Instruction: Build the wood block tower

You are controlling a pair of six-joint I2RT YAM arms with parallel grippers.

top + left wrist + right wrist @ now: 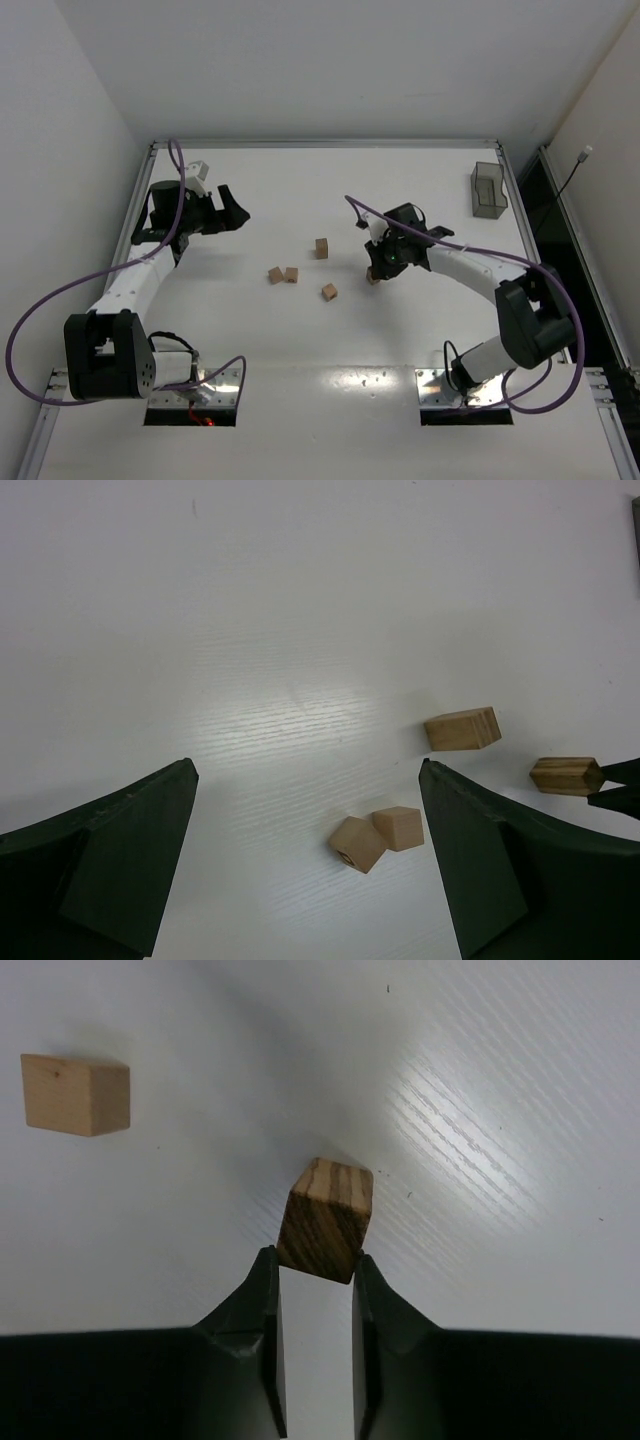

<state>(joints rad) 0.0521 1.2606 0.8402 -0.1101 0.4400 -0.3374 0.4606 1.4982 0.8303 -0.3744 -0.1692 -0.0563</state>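
Several small tan wood blocks lie singly on the white table [330, 190]: one upright block [322, 247], a touching pair [276, 274] [291, 274], and one nearer block [329, 291]. My right gripper [375, 272] is shut on a striped-grain wood block [325, 1220], pinching its lower corners with the very fingertips [312, 1255]; the block is tilted. My left gripper [232, 212] hovers open at the left, well away from the blocks. Its wrist view shows the pair [358, 843] [399, 828] between its wide fingers [308, 765], and another block [463, 729] beyond. A tower is not in view.
A translucent grey bin [488, 190] stands at the back right corner. Raised rails edge the table on the left [140, 200] and right [515, 200]. A lone block [76, 1094] lies to the upper left in the right wrist view.
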